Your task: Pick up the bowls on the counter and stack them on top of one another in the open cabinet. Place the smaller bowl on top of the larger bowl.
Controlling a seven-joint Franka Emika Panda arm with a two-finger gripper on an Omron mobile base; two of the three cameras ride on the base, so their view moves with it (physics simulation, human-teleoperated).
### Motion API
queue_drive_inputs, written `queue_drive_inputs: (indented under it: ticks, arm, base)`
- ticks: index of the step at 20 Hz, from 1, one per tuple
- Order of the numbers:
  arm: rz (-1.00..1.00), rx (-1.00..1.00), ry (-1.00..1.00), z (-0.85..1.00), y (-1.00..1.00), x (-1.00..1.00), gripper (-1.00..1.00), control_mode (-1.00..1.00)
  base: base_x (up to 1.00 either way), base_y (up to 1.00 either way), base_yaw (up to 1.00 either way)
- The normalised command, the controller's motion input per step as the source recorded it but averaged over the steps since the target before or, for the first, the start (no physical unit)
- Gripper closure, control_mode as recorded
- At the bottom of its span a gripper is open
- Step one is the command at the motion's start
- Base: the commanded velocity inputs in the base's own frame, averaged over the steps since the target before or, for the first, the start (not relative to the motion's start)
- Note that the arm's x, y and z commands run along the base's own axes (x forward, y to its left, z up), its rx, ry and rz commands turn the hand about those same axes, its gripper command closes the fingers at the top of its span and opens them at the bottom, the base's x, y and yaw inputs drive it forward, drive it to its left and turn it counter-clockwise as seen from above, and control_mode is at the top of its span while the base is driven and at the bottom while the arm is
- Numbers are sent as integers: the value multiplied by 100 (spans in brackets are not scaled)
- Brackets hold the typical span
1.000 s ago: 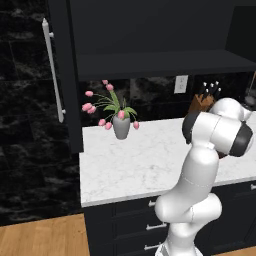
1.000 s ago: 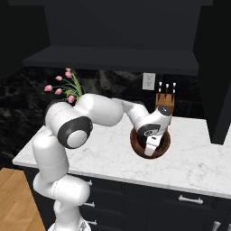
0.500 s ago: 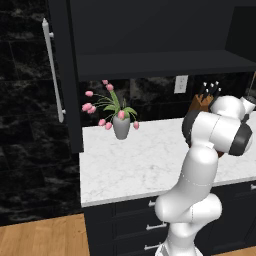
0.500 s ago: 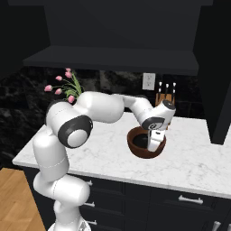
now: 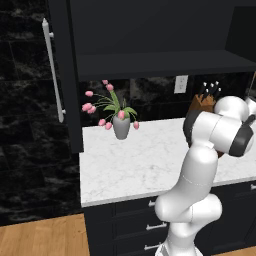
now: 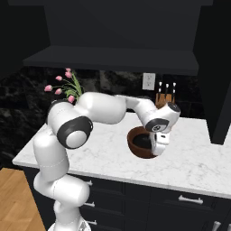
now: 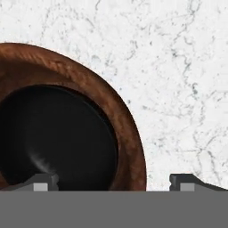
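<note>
The larger bowl point(image 6: 135, 145), reddish-brown and wood-like, rests on the white marble counter point(image 6: 198, 158). The smaller bowl point(image 7: 58, 133), glossy black, sits inside it. My gripper point(image 6: 158, 146) hangs open just above the brown bowl's right rim. In the hand view the thick brown rim point(image 7: 131, 147) lies between the jaws of my gripper point(image 7: 116, 181). One fingertip point(image 7: 44, 181) is over the black bowl and the other over bare counter point(image 7: 178, 89). The dark cabinet point(image 5: 165, 65) stands open above, its door handle point(image 5: 52, 70) at the left.
A grey vase of pink flowers point(image 5: 121, 127) stands at the counter's back left. A knife block point(image 6: 164, 97) and a wall outlet point(image 6: 149, 81) are behind the bowls. Dark drawers with silver handles point(image 6: 189, 199) run under the counter.
My gripper has shifted from over the bowls' middle toward the brown bowl's right rim and risen a little higher. The bowls have stayed in place.
</note>
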Motion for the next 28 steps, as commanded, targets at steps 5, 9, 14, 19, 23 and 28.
queue_drive_inputs:
  ticks: [5, 9, 14, 19, 23, 28]
  arm:
    - [7, 0, -1, -30, 0, -12, -100, -100]
    - [3, 0, -6, -47, 0, 4, -100, -100]
    - [0, 0, -7, -51, 6, 4, -100, -100]
    - [0, -1, 0, -15, 28, 0, 100, -100]
    - [0, -2, 0, -16, 31, 0, 100, -100]
    - [0, -2, -9, 6, 32, -23, 100, -100]
  base:
    - [0, 0, 0]
    - [0, 0, 0]
    - [0, 0, 0]
    - [0, 0, 0]
    - [0, 0, 0]
    - [0, 0, 0]
